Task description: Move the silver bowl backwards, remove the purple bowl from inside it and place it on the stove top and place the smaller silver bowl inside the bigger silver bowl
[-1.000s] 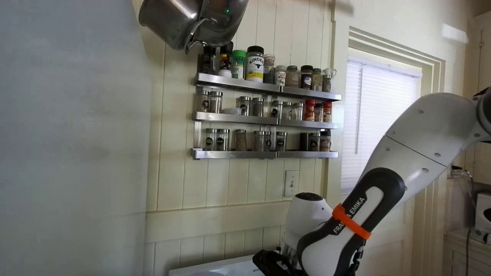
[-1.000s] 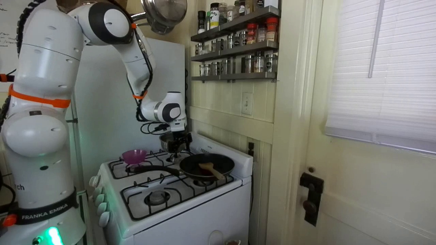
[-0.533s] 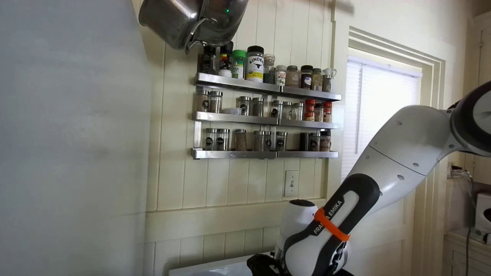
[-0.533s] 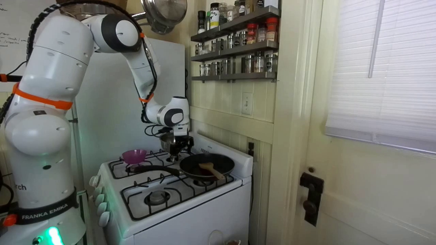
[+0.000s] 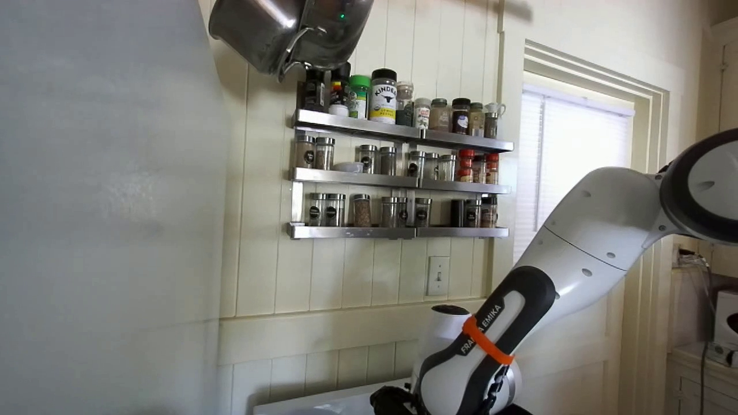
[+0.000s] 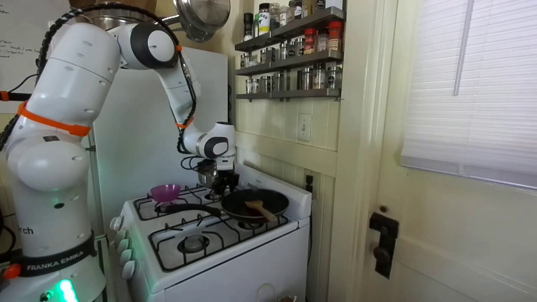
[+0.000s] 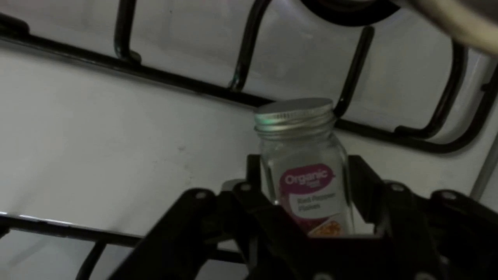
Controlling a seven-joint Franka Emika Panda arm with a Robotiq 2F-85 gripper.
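Note:
A purple bowl sits on the grate at the front left of the white stove. A silver bowl stands behind it, partly hidden by my gripper. In the wrist view my gripper is closing on a glass jar with a silver lid and a red pepper flakes label. The jar tilts slightly, over the bare stove top between the grates. The gripper shows only partly at the bottom of an exterior view. I cannot make out a second silver bowl on the stove.
A black frying pan with a wooden spatula sits beside the gripper, its handle reaching towards the purple bowl. Black grates cross the stove top. The stove's back panel stands close. Spice shelves hang above.
In the exterior views, the arm has reached further over the stove and the gripper has moved lower, towards the pan and back panel. The purple bowl and pan have not moved.

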